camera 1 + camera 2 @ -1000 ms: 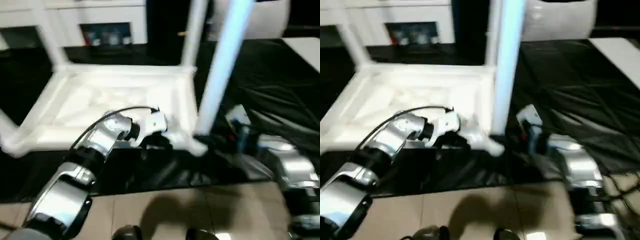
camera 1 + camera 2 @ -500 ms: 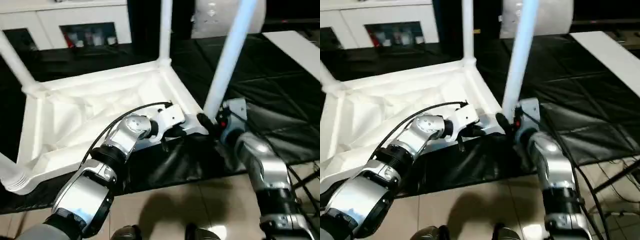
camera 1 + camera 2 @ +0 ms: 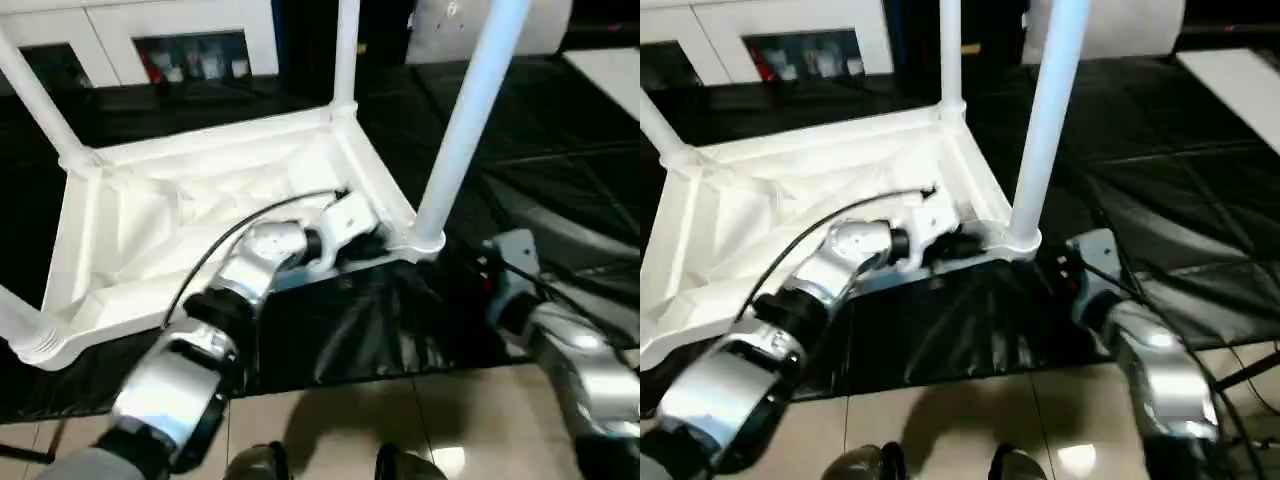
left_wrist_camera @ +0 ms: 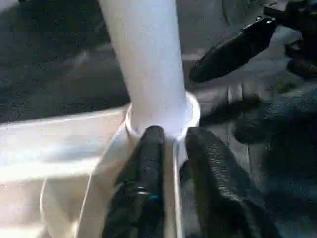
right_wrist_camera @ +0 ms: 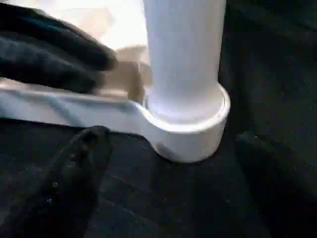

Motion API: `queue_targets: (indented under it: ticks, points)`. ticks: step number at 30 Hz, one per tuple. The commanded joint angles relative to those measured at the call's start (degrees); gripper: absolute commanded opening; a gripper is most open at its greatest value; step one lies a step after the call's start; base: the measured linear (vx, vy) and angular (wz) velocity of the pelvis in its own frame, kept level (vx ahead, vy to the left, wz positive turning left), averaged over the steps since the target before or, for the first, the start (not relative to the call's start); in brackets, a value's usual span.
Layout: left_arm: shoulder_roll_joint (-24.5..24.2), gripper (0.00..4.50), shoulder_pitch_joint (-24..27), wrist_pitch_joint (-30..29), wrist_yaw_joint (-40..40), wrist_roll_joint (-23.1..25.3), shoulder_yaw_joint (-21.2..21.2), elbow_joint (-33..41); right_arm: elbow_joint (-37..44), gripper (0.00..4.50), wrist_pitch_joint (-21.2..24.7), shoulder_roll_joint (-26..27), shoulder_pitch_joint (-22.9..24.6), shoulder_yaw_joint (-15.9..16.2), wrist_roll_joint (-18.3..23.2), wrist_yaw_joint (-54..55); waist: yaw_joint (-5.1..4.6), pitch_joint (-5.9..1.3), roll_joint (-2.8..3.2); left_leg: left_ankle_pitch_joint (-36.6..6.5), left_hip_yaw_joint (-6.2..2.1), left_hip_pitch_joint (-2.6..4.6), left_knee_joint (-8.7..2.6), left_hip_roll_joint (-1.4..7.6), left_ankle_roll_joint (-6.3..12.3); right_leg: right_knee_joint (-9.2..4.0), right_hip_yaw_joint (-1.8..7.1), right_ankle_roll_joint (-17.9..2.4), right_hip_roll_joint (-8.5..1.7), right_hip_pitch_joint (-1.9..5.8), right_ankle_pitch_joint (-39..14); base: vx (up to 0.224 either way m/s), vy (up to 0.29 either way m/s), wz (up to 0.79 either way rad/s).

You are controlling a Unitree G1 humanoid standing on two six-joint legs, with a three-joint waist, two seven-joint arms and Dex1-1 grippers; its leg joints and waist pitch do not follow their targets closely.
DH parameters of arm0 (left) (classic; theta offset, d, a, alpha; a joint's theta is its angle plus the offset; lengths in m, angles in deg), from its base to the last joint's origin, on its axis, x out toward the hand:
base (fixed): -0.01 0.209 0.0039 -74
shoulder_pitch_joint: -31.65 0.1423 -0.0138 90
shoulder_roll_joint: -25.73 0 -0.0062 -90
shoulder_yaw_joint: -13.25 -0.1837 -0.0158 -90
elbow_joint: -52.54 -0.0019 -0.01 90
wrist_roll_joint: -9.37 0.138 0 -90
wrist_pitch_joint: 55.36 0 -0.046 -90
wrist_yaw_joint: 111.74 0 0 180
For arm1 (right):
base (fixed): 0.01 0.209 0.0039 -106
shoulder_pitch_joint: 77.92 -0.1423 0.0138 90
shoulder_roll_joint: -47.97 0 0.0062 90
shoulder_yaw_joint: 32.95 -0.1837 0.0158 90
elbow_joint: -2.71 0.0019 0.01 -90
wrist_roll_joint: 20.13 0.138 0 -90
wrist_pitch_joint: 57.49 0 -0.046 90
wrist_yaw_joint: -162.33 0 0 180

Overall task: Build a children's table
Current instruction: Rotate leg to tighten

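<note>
- Head views: The white table [image 3: 200, 215] lies upside down on a big worktable [image 3: 560, 150] with a black cover. The cover is wrinkled and shiny.
- Three legs [image 3: 470, 120] stand up from the corners. One more leg sticks out at the near left corner [image 3: 20, 325].
- The floor [image 3: 330, 430] by the worktable has pale tiles. White cupboards [image 3: 190, 40] stand at the back of the room. A big white thing [image 3: 480, 25] sits at the far right.
- The left gripper [image 3: 372, 240] is at the near rim of the table, just by the near right leg. The right gripper [image 3: 478, 272] is low over the black cover, near that same corner but apart from it.
- Left wrist view: The left fingers [image 4: 146, 183] are a little apart, and the thin white rim [image 4: 170, 198] sits between them. Their tips are right at the socket [image 4: 190, 111] where the leg goes in. I cannot tell if they pinch the rim.
- Right wrist view: The right fingers [image 5: 74, 173] are spread wide and hold nothing. The leg [image 5: 183, 49] stands in its socket [image 5: 190, 134] between them, not touched. The black cover [image 5: 267, 74] lies under it all.
</note>
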Motion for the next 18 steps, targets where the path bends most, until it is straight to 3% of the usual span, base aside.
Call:
queue_targets:
  ticks: [1, 2, 5, 6, 7, 8, 10, 11, 12, 14, 16, 17, 18]
  points:
    - [-1.16, 1.15, 2.42, -1.55, -0.78, -0.46, 1.1, 2.48, 3.55, 4.5, 0.36, -1.25, 0.71, -0.16, 2.37, -2.79, 0.14, -4.89, -1.28, -2.8, -1.52, 0.54, -1.94, 3.42, 13.99, -2.1, 2.54, -14.54, -3.23, 4.64, -1.62, 0.0, 0.0, 0.0]
    - [-1.35, 1.31, 2.97, -2.04, -0.98, -0.48, 1.27, 3.28, 4.25, 4.5, 0.62, -1.55, 0.75, -0.03, 2.87, -3.27, 0.05, -4.55, -0.98, -4.7, -1.51, 0.63, -2.13, 3.54, 13.68, -2.63, 2.42, -14.08, -3.11, 4.5, -4.83, 0.0, 0.0, 0.0]
    - [-3.09, 1.43, 5.77, -4.36, -1.26, -0.97, 2.04, 7.8, 6.66, 4.5, 2.29, -2.09, 0.39, 1.02, 4.25, -4.52, -0.11, -4.04, -0.95, -9.89, -1.58, 0.93, -2.73, 3.61, 10.26, -3.86, 2.35, -11.85, -3.03, 4.35, -15.13, 0.0, 0.0, 0.0]
    - [-5.08, 1.43, 8.33, -6.11, -1.76, -0.98, 2.74, 12.02, 8.31, 4.5, 3.63, -2.28, -0.12, 2.27, 5.02, -5.48, -0.17, -3.77, -1.32, -10.86, -1.64, 1.01, -2.97, 3.82, 9.46, -3.82, 2.4, -11.72, -2.98, 4.33, -16.27, 0.0, 0.0, 0.0]
    - [-5.08, 1.55, 8.33, -6.11, -1.76, -0.98, 2.74, 12.02, 8.31, 4.5, 3.63, -2.28, -0.12, 2.27, 5.02, -5.48, -0.23, -3.67, -1.21, -11.3, -1.99, 0.68, -3.23, 3.98, 8.93, -3.72, 2.4, -11.46, -3.24, 4.65, -17.37, 0.0, 0.0, 0.0]
    - [-8.26, 1.7, 11.6, -8.41, -2.0, -0.62, 3.53, 17.96, 8.93, 4.5, 4.17, -2.02, -0.98, 4.1, 4.42, -5.5, -0.7, -3.45, -0.99, -13.56, -1.99, 1.24, -3.45, 4.09, 6.93, -4.21, 2.55, -9.9, -3.02, 3.96, -20.98, 0.0, 0.0, 0.0]
    - [-13.41, 1.81, 16.12, -11.52, -1.3, 0.3, 4.99, 26.96, 8.38, 4.5, 3.79, -1.47, -2.4, 7.5, 3.18, -6.31, -1.33, -3.25, -0.64, -14.0, -2.02, 0.9, -3.87, 4.17, 5.27, -4.19, 2.58, -9.26, -2.72, 3.91, -21.49, 0.0, 0.0, 0.0]
    - [-13.92, 1.81, 16.6, -11.98, -1.13, 0.26, 5.21, 28.03, 8.34, 4.5, 3.75, -1.51, -2.54, 7.96, 3.23, -6.73, -1.53, -3.24, -0.59, -15.29, -1.94, 1.52, -3.85, 4.23, 4.14, -4.29, 2.79, -9.24, -2.77, 3.56, -21.99, 0.0, 0.0, 0.0]
    - [-13.92, 1.81, 16.6, -11.98, -1.13, 0.26, 5.21, 28.03, 8.34, 4.5, 3.75, -1.51, -2.54, 7.96, 3.23, -6.73, -1.64, -3.13, -0.55, -15.45, -1.86, 1.45, -3.87, 4.09, 3.82, -4.31, 2.81, -9.09, -2.61, 3.53, -22.4, 0.0, 0.0, 0.0]
    - [-16.65, 1.81, 18.89, -15.2, 0.99, -1.56, 6.91, 34.11, 6.37, 4.5, 2.87, 0.49, -4.78, 9.78, 2.04, -6.01, -1.02, -3.15, -0.68, -15.4, -1.79, 2.13, -3.81, 4.3, 2.87, -4.24, 3.14, -9.5, -2.84, 3.09, -22.15, 0.0, 0.0, 0.0]
    - [-19.3, 1.81, 20.78, -18.62, 3.05, -2.87, 8.03, 39.11, 3.66, 4.5, 2.67, 3.01, -7.71, 11.09, 0.87, -4.21, -1.24, -2.97, -0.39, -14.78, -1.86, 1.45, -4.14, 4.26, 2.7, -4.03, 3.08, -9.74, -2.6, 3.35, -20.78, 0.0, 0.0, 0.0]
    - [-20.96, 1.81, 21.88, -20.79, 4.36, -3.31, 8.11, 41.62, 1.8, 4.5, 2.42, 4.32, -9.53, 11.7, 0.11, -3.11, -1.14, -3.29, -0.08, -14.13, -2.02, 1.94, -4.08, 4.45, 1.75, -3.26, 3.23, -11.09, -2.72, 3.04, -18.05, 0.0, 0.0, 0.0]
    - [-22.16, 1.81, 22.67, -22.33, 5.36, -3.48, 8.04, 43.24, 0.32, 4.5, 2.23, 5.28, -10.87, 12.06, -0.48, -2.23, -1.6, -3.11, -0.08, -13.6, -1.99, 1.39, -4.32, 4.31, 1.75, -3.17, 3.21, -11.34, -2.56, 3.35, -17.2, 0.0, 0.0, 0.0]
